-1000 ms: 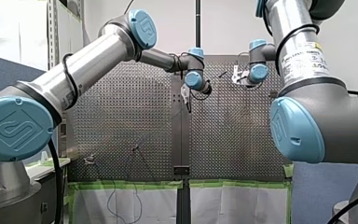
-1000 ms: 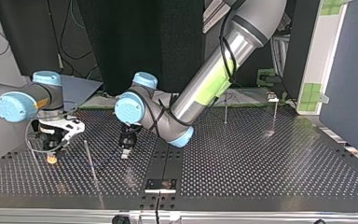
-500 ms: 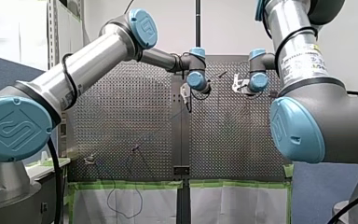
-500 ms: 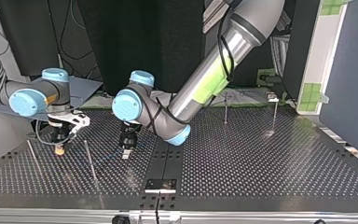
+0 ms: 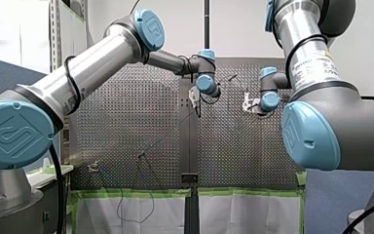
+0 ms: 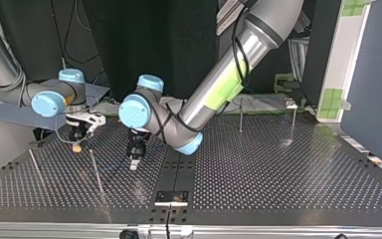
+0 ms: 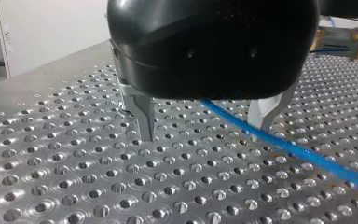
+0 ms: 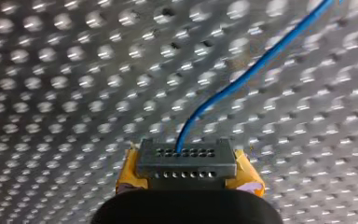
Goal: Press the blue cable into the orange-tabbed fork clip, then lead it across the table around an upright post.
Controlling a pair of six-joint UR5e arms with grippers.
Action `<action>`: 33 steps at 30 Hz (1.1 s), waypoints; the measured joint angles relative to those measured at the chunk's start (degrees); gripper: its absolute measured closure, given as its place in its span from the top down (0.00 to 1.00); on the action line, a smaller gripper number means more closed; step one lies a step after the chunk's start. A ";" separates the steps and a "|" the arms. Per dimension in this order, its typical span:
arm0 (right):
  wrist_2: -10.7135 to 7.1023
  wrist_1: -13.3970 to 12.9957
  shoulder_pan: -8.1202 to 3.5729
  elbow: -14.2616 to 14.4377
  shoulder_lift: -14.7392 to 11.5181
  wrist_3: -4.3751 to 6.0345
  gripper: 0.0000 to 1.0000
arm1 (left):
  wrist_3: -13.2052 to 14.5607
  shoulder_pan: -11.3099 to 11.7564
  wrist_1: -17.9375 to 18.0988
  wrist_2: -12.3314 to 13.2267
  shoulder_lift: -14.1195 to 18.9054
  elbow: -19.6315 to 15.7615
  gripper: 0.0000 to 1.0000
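Right pincer [image 8: 189, 176] pinching blue cable [image 8: 242, 77]; cable leads ahead of it over table [image 8: 51, 93].
Left pincer [image 7: 205, 122] spread, cable loose between fingers [image 7: 142, 116].
Risk, judged: sideways pull drags cable onto finger, snags; or strips it from pads [image 8: 130, 176].

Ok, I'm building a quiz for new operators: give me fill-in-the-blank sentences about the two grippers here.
1. My right gripper is shut on the ___ cable.
2. My left gripper stands ___, gripping nothing.
3. The right gripper's pads are ___.
Missing words: blue; open; grey.
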 joint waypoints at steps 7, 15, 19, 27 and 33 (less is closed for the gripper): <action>-0.09 -3.40 -1.06 3.04 1.51 -0.10 0.00 | 0.17 -0.03 0.00 -0.97 0.00 0.00 1.00; -0.27 -6.98 -2.66 6.22 3.11 -0.15 0.00 | 0.19 -0.23 0.50 -1.34 -0.01 0.00 1.00; -0.09 -7.60 -2.87 6.61 4.78 -0.24 0.00 | 0.19 -0.28 0.59 -1.36 -0.01 0.00 1.00; 0.30 -8.91 -2.97 6.66 8.37 -0.06 0.00 | 0.19 -0.30 0.62 -1.36 -0.01 0.00 1.00; 1.26 -10.63 -3.21 7.51 9.90 0.38 0.00 | 0.22 -0.30 0.62 -1.59 0.01 0.00 1.00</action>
